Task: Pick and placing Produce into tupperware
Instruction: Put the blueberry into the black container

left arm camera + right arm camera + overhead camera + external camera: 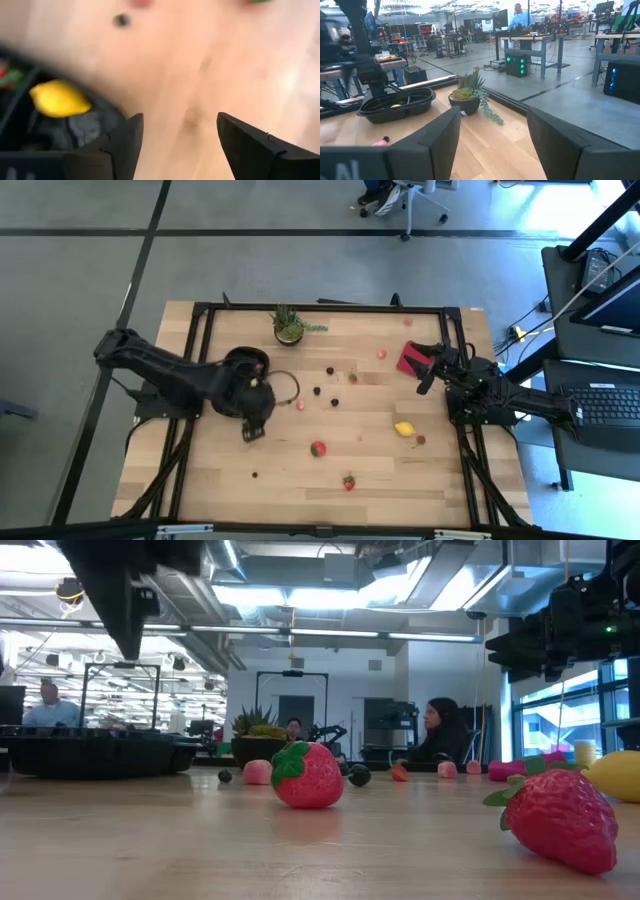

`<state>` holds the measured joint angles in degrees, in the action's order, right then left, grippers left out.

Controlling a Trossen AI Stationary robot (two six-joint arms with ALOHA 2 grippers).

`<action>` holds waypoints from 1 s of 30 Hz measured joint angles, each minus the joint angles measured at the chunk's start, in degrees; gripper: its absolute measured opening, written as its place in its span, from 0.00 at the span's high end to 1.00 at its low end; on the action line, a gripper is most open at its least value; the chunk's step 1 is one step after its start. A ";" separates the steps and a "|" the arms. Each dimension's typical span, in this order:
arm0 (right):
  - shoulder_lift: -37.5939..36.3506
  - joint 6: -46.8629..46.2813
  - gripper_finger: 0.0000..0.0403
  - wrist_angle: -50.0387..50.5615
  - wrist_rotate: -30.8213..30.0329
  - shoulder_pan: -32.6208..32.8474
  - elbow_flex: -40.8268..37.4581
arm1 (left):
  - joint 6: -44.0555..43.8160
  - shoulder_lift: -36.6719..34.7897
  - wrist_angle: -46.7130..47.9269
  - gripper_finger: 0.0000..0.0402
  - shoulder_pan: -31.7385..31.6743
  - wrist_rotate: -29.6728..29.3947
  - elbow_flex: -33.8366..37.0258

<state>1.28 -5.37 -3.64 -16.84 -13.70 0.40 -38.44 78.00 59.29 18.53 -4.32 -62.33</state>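
Left of centre in the high view, the left gripper (252, 427) hangs over the near edge of the black tupperware (285, 387), its fingers spread with nothing between them. Its wrist view shows a yellow lemon piece (59, 98) lying inside the container. Right of centre, the right gripper (428, 368) waits by the flat red square (410, 358), fingers apart and holding nothing. Scattered on the wooden table (220, 470) lie a second lemon (404, 429), two strawberries (318, 448) toward the lower middle, and dark berries (318, 391) near the centre.
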 joint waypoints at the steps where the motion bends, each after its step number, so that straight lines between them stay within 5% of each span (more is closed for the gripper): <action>1: 0.00 0.00 0.42 0.00 0.00 -0.02 0.00 | -0.06 0.02 -0.91 0.40 2.30 -0.54 0.02; 11: 0.00 -0.13 0.42 0.00 0.00 0.00 0.00 | -13.40 0.15 -26.45 0.40 21.67 -19.03 7.40; 19: 0.00 -0.57 0.42 0.02 0.15 -0.02 0.00 | -24.39 2.96 -36.41 0.40 31.44 -30.17 15.35; 30: 0.00 -1.73 0.42 0.02 0.20 0.01 0.00 | -25.71 16.99 -39.89 0.40 36.60 -30.53 16.41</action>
<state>1.28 -7.09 -3.62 -16.64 -13.69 0.40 -64.15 94.98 19.40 55.14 -34.85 -45.91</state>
